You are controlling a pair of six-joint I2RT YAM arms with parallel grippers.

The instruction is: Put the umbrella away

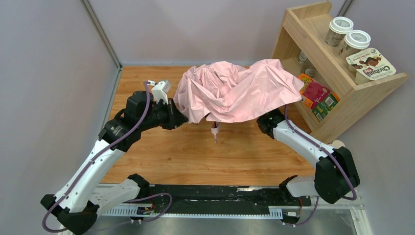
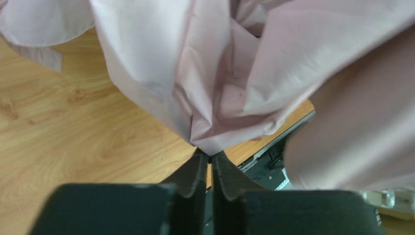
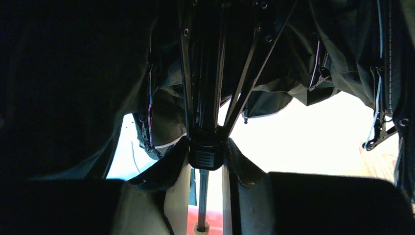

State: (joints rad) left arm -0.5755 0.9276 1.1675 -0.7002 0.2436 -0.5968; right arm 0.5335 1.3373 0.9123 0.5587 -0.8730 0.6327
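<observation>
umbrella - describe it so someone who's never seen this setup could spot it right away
Look over the wooden table, just left of the wooden shelf at its right edge: a big crumpled canopy hangs clear of the surface. That is the umbrella, the only pale pink cloth here, with a thin stem hanging beneath it.

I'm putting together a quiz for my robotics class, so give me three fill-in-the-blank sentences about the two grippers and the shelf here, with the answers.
1. The left gripper pinches the ____ fabric of the umbrella.
2. The right gripper, hidden ____ the umbrella in the top view, clamps its dark runner.
3. The wooden shelf stands to the robot's ____.

Answers: pink; under; right.
</observation>
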